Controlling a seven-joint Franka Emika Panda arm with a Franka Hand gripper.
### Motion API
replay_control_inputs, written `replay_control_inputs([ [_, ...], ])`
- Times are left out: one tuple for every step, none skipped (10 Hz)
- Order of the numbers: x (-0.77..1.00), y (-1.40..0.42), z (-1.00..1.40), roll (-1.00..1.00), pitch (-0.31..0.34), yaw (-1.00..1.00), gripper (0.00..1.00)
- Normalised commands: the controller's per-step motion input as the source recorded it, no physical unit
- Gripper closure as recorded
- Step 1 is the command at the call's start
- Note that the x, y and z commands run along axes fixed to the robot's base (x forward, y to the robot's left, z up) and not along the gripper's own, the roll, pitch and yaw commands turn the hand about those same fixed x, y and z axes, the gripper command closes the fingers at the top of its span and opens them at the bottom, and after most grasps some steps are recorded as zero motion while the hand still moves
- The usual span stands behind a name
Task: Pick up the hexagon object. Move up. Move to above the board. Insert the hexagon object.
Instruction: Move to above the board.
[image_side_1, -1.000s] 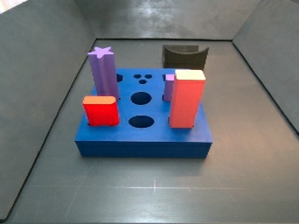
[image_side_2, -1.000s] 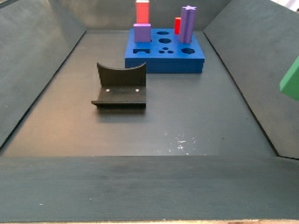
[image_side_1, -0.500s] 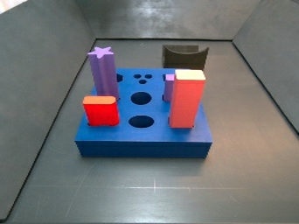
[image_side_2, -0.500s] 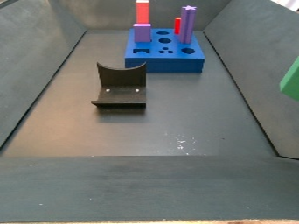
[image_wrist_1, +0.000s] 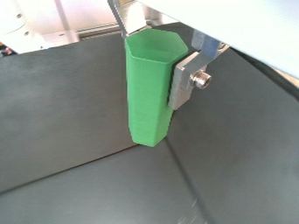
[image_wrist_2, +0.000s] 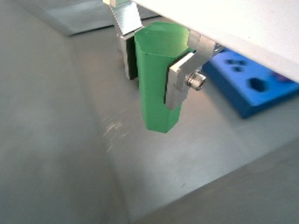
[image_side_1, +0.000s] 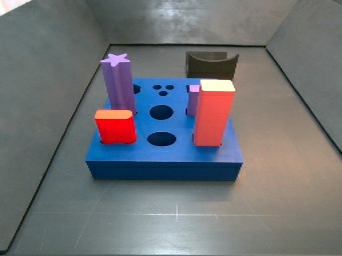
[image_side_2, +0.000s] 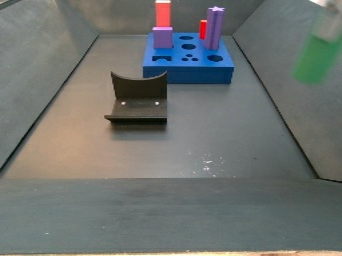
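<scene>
While 4 posts stand in the board (image_side_1: 171, 160), the end effector (image_wrist_1: 156, 70) grips 1 hexagon object (image_wrist_1: 152, 87) aloft.

The hexagon object (image_wrist_2: 160, 77) is seen clamped upright between the silver plates of the gripper (image_wrist_2: 156, 66), one finger (image_wrist_2: 181, 77) pressed flat on its near face. Its lower end is held clear above the grey floor (image_wrist_2: 70, 149). A corner of the blue board (image_wrist_2: 250, 81), holes visible in its top, is glimpsed just beyond.
</scene>
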Motion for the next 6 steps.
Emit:
replay_control_inputs([
  [0.36,-1.00,0.23,0.01,0.036,-1.00,1.00],
  [0.36,-1.00,0.23,-0.01,0.042,-1.00,1.00],
  [0.36,-1.00,0.23,-0.04,0.060,-1.00,1.00],
  [0.37,-1.00,0.24,-0.08,0.078,-0.70,1.00],
  [0.37,-1.00,0.24,-0.08,0.090,-0.45,1.00],
  [0.37,-1.00,0.24,-0.08,0.095,-0.27,1.00],
])
